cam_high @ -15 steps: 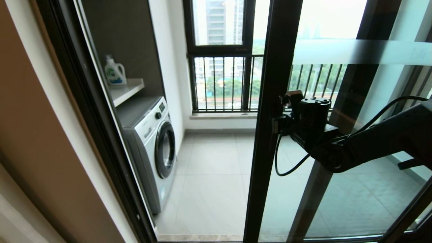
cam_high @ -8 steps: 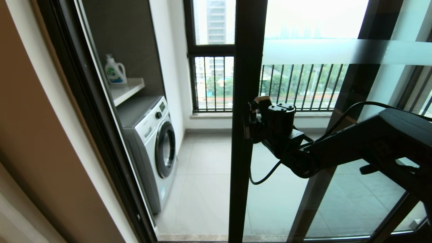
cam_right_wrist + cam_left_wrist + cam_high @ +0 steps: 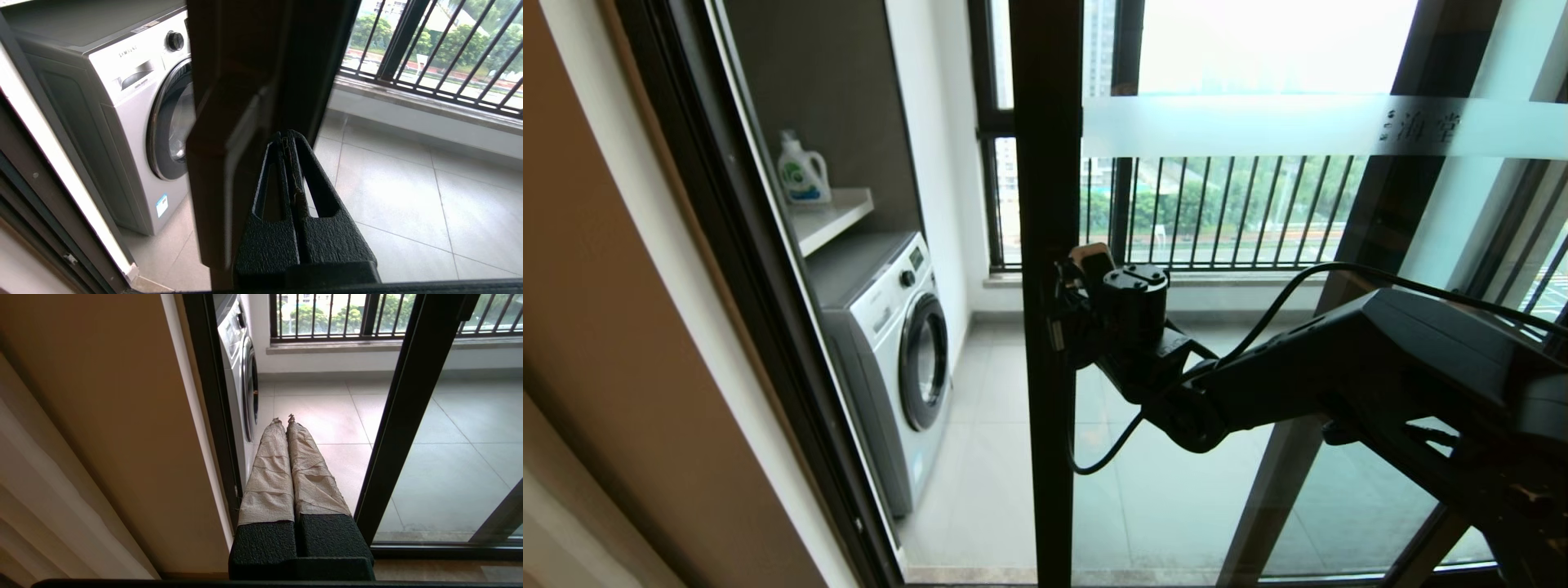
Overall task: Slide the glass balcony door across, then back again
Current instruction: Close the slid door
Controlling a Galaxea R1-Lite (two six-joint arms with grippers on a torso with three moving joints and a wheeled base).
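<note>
A: Glass balcony door [image 3: 1258, 327], posn?
B: Part-way across the opening; dark stile near mid-frame, gap to the jamb on washing machine [image 3: 890, 359] side. Frosted band w/ characters up top.
A: Right gripper [image 3: 287, 141]?
B: At the stile by the door handle [image 3: 241, 134], fingers pressed together, nothing between them.
A: Left gripper [image 3: 283, 419]?
B: Parked low nr the jamb, taped fingers [image 3: 269, 465] together, empty.
A: Other?
B: Detergent bottle [image 3: 801, 171] on shelf above washer.

My right gripper [image 3: 1068, 304] sits against the door [image 3: 1045, 245] stile. The washing machine [image 3: 894, 351] stands to its left, a bottle [image 3: 800, 173] on the shelf [image 3: 829, 219] above it, and the railing [image 3: 1217, 212] lies beyond.
</note>
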